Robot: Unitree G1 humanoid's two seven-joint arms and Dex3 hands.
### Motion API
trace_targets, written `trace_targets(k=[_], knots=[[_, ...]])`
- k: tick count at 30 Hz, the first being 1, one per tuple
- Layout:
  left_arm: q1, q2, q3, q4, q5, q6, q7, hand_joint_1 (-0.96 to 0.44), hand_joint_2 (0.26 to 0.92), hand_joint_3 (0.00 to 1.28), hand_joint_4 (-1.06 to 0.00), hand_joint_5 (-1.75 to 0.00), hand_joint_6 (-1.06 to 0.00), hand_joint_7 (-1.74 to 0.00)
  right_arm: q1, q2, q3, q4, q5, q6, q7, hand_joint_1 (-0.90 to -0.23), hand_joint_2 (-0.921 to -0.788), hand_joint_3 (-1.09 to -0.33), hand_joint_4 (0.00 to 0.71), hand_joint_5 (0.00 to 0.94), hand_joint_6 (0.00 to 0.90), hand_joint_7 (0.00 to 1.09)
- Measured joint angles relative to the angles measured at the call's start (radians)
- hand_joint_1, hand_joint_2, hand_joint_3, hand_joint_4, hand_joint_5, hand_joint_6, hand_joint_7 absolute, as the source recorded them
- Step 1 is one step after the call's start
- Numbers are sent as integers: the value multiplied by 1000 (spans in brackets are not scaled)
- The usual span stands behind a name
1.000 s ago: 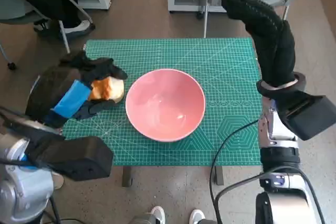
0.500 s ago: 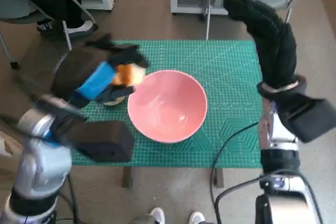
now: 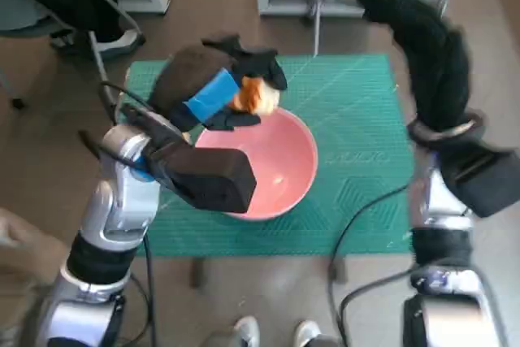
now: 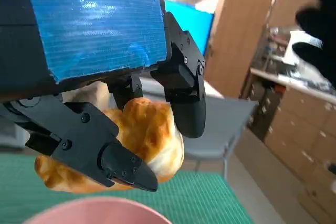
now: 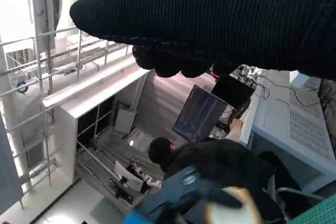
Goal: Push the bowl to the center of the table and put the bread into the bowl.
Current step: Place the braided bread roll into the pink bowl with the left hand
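1 hand — the left hand (image 3: 213,91) — grips the bread (image 3: 258,96) above the bowl's (image 3: 284,164) rim.

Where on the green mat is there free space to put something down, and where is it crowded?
Free: the green mat between the pink bowl and the raised right hand. Crowded: the bowl's far-left rim, where the left hand holds the bread above it.

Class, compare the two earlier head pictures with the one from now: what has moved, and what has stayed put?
The left hand, gripping the bread throughout, carried it from beside the bowl to above the bowl's far rim. The bread is not released. The bowl stayed in place on the green mat, and the right hand stayed raised, holding nothing.
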Motion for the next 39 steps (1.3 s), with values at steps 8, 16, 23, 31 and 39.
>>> trace_targets(k=[8,16,23,31,39], knots=[[-30,-40,-22,86,-25,-26,-3,0,723,451,-686,-1304,-584,-1186,6,-5,-3,0,-9,-13,-8,-662,-921,-769,196,2,60,330],[-35,-61,-48,131,-31,-17,-15,0,709,501,-642,-1383,-582,-1173,19,-7,-3,0,-20,-20,-16,-660,-921,-773,195,1,58,333],[-38,-62,-66,134,-13,13,-26,2,662,605,-582,-1521,-609,-1124,21,-9,-4,0,-26,-21,-26,-656,-921,-774,195,1,57,335],[-40,-63,-69,133,-8,47,-49,1,647,636,-575,-1547,-613,-1118,22,-9,-3,0,-27,-21,-29,-647,-921,-777,195,1,55,338],[-40,-64,-70,131,-9,64,-65,1,682,569,-577,-1520,-620,-1097,22,-8,-2,-4,-27,-21,-35,-646,-921,-776,195,1,55,341]])
